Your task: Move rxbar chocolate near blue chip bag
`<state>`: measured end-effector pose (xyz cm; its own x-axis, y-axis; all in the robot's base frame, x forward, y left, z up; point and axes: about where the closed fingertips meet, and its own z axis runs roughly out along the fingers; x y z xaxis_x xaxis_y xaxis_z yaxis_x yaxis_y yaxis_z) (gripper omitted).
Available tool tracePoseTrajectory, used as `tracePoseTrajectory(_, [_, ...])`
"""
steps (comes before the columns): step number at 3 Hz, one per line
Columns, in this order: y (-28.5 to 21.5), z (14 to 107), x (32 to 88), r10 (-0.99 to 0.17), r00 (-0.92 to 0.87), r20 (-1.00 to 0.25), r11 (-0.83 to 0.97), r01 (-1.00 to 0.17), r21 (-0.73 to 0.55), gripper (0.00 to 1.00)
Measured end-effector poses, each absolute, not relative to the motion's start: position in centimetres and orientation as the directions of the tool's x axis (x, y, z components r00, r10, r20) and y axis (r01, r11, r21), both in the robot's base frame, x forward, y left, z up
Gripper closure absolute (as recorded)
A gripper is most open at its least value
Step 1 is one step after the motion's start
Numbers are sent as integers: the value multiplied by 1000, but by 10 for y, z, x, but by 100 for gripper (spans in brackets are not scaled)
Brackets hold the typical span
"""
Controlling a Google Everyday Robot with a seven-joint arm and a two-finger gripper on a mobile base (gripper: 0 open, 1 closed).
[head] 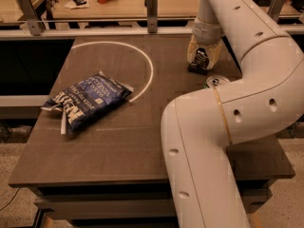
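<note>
The rxbar chocolate [196,69] shows as a small black wrapper on the far right part of the table [118,146]. My gripper [202,62] is lowered right over it, at table height, and hides most of the bar. The blue chip bag [88,101] lies crinkled on the left side of the table, far from the bar and the gripper.
The top of a green soda can [217,81] shows just in front of the gripper, partly hidden by my arm [247,89]. A white arc [151,70] is marked on the tabletop. A metal rail [95,31] runs along the far edge.
</note>
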<state>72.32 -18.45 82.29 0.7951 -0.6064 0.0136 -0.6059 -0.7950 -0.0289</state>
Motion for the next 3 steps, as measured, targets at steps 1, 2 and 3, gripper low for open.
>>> tracePoseTrajectory(1, [-185,824,723,-607,795,14,-795,-606,-29,63])
tracePoseTrajectory(2, [-185,824,723,-607,794,14,-794,-607,-29,63])
tracePoseTrajectory(3, [-185,825,723,-608,794,14,-794,-607,-29,64])
